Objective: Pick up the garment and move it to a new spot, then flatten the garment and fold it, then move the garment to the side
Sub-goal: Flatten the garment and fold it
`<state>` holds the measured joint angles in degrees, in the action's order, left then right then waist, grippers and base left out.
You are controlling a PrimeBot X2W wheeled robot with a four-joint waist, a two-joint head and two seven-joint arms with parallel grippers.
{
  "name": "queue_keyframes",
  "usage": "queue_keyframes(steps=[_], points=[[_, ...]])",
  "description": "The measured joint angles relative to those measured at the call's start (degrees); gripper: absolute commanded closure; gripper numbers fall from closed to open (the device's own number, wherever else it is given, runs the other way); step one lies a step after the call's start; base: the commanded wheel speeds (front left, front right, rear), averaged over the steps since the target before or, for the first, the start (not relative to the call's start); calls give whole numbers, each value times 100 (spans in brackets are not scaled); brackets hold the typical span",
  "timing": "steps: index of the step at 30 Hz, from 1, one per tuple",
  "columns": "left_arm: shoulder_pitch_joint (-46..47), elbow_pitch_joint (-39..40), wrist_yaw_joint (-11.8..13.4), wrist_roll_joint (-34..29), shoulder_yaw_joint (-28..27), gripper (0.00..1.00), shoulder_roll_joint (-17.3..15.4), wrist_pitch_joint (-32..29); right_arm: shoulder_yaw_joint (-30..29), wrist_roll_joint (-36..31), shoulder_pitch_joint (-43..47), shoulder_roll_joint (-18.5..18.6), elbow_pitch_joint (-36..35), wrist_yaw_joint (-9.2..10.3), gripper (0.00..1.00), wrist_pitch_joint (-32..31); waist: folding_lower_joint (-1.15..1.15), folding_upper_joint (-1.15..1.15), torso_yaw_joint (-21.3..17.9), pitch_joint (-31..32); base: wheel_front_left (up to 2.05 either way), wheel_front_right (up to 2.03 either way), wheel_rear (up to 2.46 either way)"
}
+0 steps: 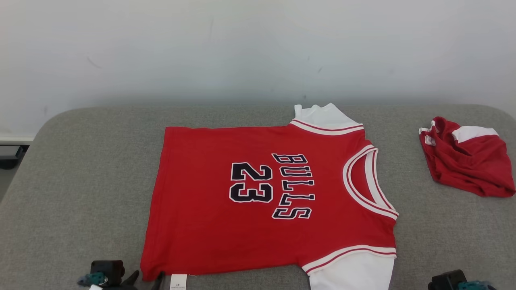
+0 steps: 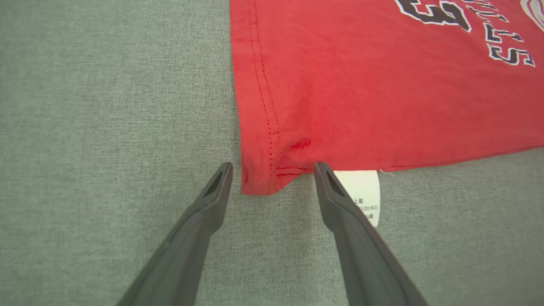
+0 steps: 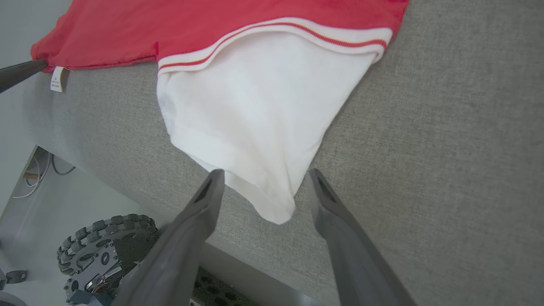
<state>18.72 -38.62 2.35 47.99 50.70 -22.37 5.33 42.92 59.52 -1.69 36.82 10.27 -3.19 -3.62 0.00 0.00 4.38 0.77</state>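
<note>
Head view: the red Bulls jersey [image 1: 258, 201] lies flat mid grey padded surface [image 1: 80, 181]; a crumpled red-and-white garment [image 1: 467, 161] sits well apart, right.
Left wrist view: left hand [image 2: 272, 168] released, fingers straddling the hem corner.
Right wrist view: right hand [image 3: 261, 172] released, straddling the white sleeve [image 3: 255, 119] tip near the surface's front edge.

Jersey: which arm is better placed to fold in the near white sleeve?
Probably the right arm: the right fingers, open, flank the sleeve tip. The left fingers are at the hem corner, beside the label.
</note>
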Motion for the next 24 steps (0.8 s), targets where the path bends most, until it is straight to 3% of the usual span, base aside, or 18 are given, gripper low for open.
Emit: queue_keyframes(steps=[7,9,15,19,24], points=[[-198,311,70,176,-263,0,-42,264,-244,390,81,126,-530,-10,0,-26,0,0,-8,25,0,0,0],[-210,510,165,252,-396,0,-138,477,-471,404,151,222,-732,1,0,227,0,0,-13,31,0,0,0],[-208,966,343,210,-782,0,-203,843,-1122,160,-14,229,-847,500,0,961,0,0,-27,37,0,0,0],[-229,1177,410,204,-1126,0,-147,902,-1205,-157,-103,116,-853,812,0,1340,0,0,-68,42,0,0,0],[-393,1367,471,193,-1426,0,7,910,-1470,-469,-159,49,-851,978,0,1756,0,0,-125,58,0,0,0]])
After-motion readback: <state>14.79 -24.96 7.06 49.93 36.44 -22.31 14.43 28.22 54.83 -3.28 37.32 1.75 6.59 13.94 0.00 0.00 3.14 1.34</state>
